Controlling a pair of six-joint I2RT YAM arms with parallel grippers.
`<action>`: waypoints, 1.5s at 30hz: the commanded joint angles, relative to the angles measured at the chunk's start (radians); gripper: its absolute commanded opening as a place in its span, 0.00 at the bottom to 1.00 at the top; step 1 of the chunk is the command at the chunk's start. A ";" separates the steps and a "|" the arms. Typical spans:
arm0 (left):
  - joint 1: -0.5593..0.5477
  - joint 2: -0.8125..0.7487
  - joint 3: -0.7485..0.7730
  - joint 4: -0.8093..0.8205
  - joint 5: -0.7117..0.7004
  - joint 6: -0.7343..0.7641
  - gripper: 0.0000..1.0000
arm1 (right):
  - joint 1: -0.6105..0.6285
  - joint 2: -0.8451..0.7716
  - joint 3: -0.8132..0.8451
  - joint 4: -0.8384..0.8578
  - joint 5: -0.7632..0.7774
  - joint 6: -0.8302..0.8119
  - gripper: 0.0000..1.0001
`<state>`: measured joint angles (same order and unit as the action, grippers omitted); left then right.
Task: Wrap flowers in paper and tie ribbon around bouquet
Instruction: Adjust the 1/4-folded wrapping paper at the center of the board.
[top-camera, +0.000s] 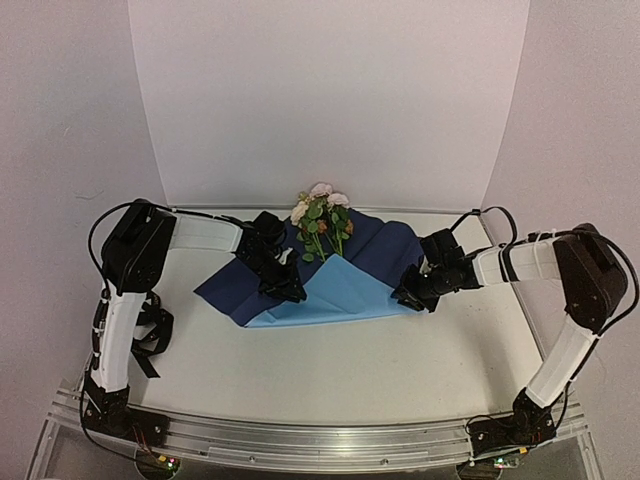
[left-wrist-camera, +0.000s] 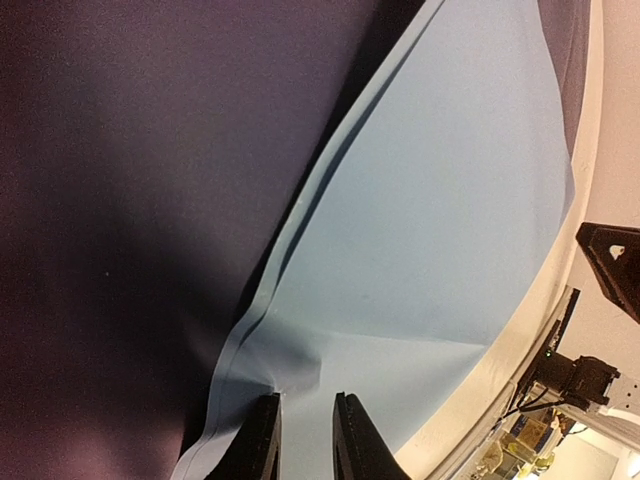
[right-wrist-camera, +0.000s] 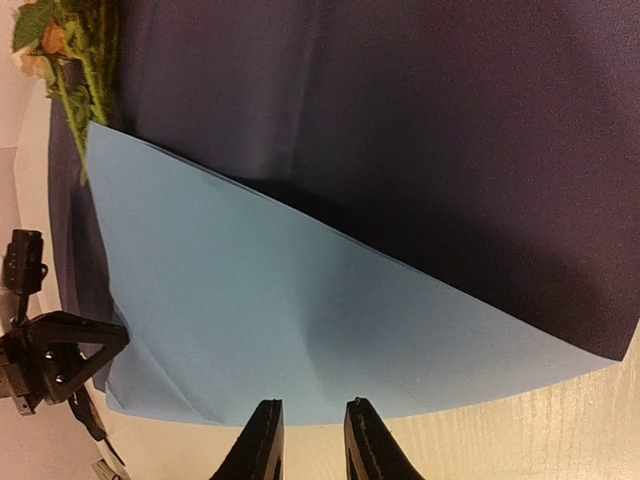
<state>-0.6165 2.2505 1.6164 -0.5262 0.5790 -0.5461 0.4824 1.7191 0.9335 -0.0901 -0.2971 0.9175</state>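
Far left first: there's a black floppy strip looped by the left arm's lower link, at the left edge of the worktop (top-camera: 400, 370). I think that's the ribbon (top-camera: 150, 340), but it's dark against the arm, so it could be cabling.

The left hand (top-camera: 292, 292) is reaching in over the paper (top-camera: 350, 285), down on the left side of the folded flap. In its own wrist view the left hand (left-wrist-camera: 306, 400) has its fingers a little apart, with a narrow gap and light blue paper (left-wrist-camera: 440, 200) showing through it. Nothing is clamped as far as I can see. The tips sit right at the flap's folded edge, where there's a small pucker.

The paper lies flat mid-worktop, navy face up. The near part is folded over so a light blue triangle points toward the back.

The flowers (top-camera: 322, 218) lie on the navy part. Their heads poke past the far edge and the stems run under the tip of the blue flap. The right wrist view catches the flowers (right-wrist-camera: 65, 45) in the top left corner.

The right hand (top-camera: 405, 298) is at the paper's right corner. From its wrist camera the right hand (right-wrist-camera: 313, 405) is released, with the fingers apart. The tips sit at the near edge of the blue paper (right-wrist-camera: 250, 280), with bare worktop (right-wrist-camera: 560, 430) off to one side.
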 joint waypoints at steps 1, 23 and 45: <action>-0.001 0.028 0.035 -0.019 -0.072 0.023 0.20 | -0.004 0.030 -0.036 0.052 -0.014 0.040 0.22; -0.181 -0.104 0.184 -0.071 -0.247 0.066 0.49 | -0.003 0.065 -0.173 0.154 0.026 0.227 0.16; -0.247 -0.211 0.053 -0.068 -0.203 -0.017 0.45 | -0.003 -0.065 -0.179 0.240 0.050 0.267 0.19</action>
<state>-0.8646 2.1366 1.7333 -0.5945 0.3655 -0.5311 0.4793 1.6669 0.7156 0.1569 -0.2558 1.1999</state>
